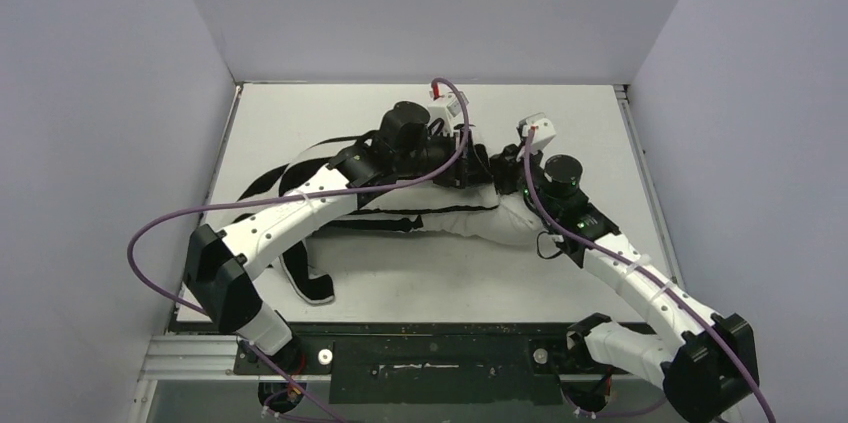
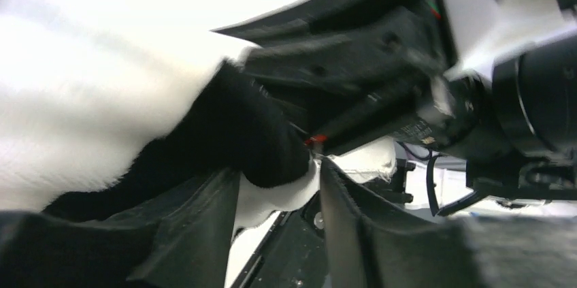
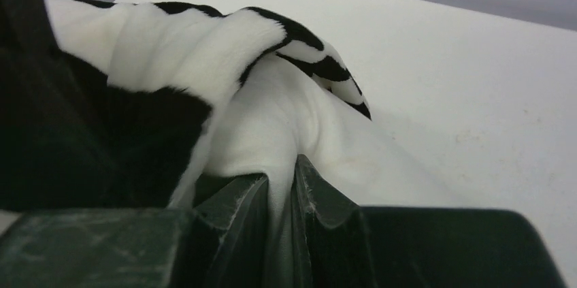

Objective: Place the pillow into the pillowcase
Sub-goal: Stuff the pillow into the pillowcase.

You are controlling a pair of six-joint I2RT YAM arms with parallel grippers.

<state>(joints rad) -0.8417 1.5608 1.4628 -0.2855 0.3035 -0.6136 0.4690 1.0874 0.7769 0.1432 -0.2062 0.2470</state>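
Top: my arms meet mid-tabletop point(image 1: 420, 283), left end effector point(image 1: 470, 168) and right end effector point(image 1: 508, 181) nearly nose to nose over the pillow point(image 1: 490, 223). The pillowcase point(image 1: 305, 278) is bunched over its left part, so I judge the mouth is going on here. Left wrist: left jaws stand partly apart with striped cloth loose between them, unclamped, probably set for a fresh bite. Right wrist: right end effector is pinched narrow on a fold of plain pillow, anchoring it against the case's pull.

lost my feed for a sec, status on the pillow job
Left fingers parted, pillowcase fold between them. Right fingers shut on pillow. Pillow only partly covered by pillowcase. Right wrist crowding close ahead of left.
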